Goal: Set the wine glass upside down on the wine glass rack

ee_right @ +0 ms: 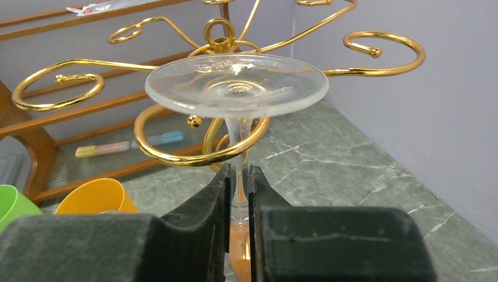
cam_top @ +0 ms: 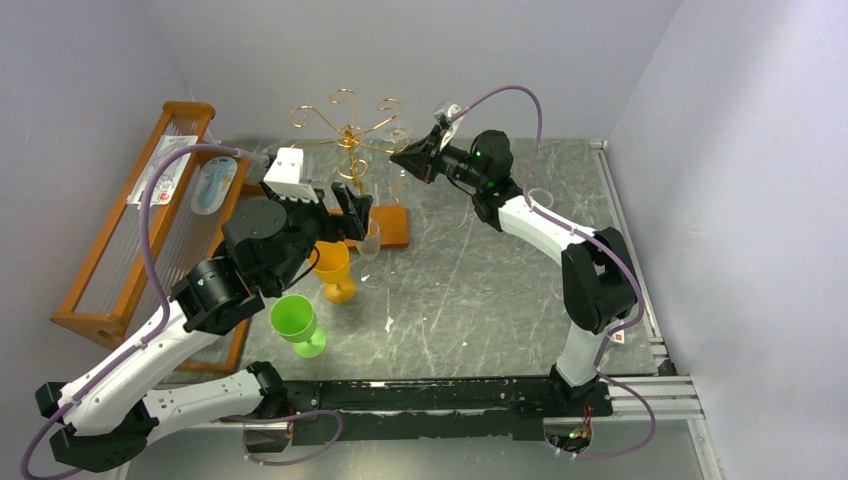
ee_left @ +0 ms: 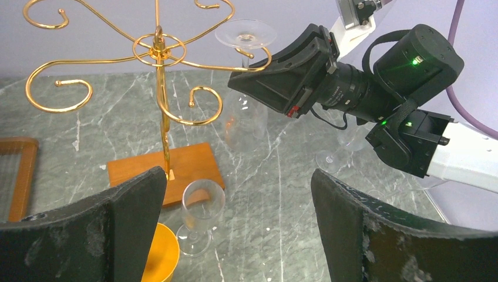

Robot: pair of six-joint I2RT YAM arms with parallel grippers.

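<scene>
Clear wine glass (ee_right: 236,88) bowl hides behind right pincer (ee_right: 239,194).

Wine glass (ee_right: 236,88): bowl hidden behind the right gripper (ee_right: 241,176) at lower centre; whether the fingers (ee_right: 205,211) touch the stem is unclear.
Wine glass rack (ee_right: 376,51): pole and base hidden likewise; top scrolls cut by the upper edge.
Orange cup (ee_right: 97,197): lower part hidden.
Green cup (ee_right: 12,202): cut by the left edge.

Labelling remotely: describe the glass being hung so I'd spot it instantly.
Find the gold scrolled wire rack at the table's far side. A clear wine glass has its stem inside one scroll, between the right gripper's fingers. Unlike the upright clear glass below, it is inverted, foot uppermost.
</scene>
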